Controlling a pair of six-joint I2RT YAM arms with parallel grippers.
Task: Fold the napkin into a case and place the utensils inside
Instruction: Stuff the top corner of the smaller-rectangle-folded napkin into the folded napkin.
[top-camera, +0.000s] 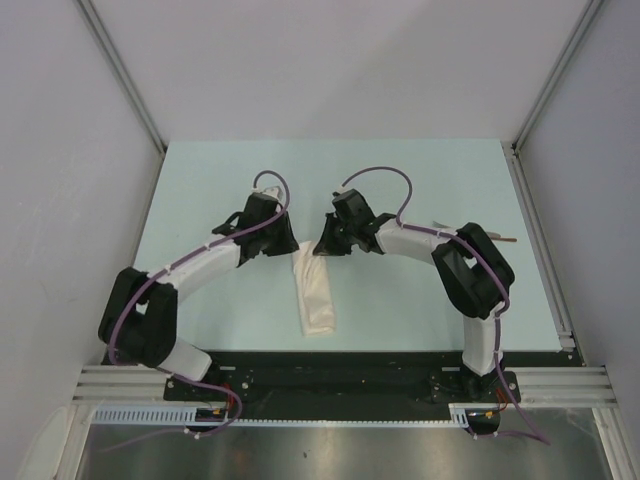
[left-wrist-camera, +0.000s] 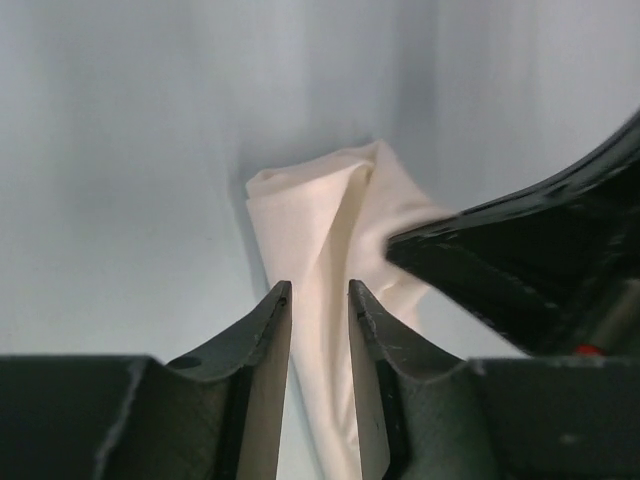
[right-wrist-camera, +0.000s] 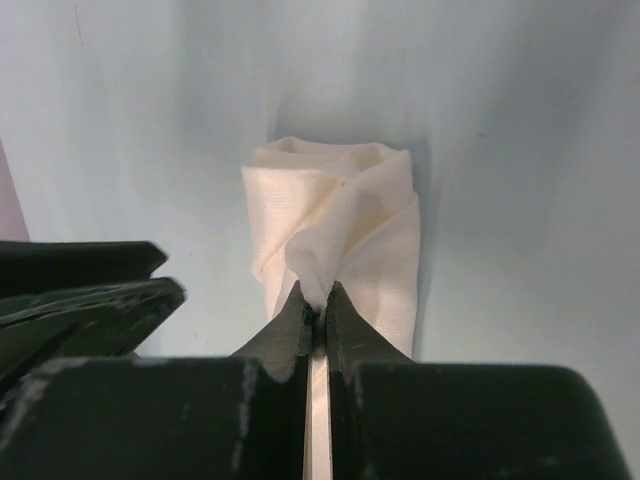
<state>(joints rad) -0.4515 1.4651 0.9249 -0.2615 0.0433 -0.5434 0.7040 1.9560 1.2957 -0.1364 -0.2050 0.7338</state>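
The napkin (top-camera: 316, 298) lies folded into a narrow cream case running from the table's middle toward the near edge. My right gripper (top-camera: 322, 247) sits at its far end, shut on a pinched-up fold of the cloth (right-wrist-camera: 318, 262); the tips (right-wrist-camera: 315, 292) meet on the fabric. My left gripper (top-camera: 287, 243) is just to the left, with its jaws (left-wrist-camera: 319, 288) a little apart, hovering empty above the napkin (left-wrist-camera: 320, 215). A thin spoon (top-camera: 505, 239) lies at the right, mostly hidden behind my right arm.
The right gripper's finger (left-wrist-camera: 520, 260) crowds the left wrist view, close beside the left jaws. A metal rail (top-camera: 540, 250) runs along the table's right edge. White walls enclose the table on three sides.
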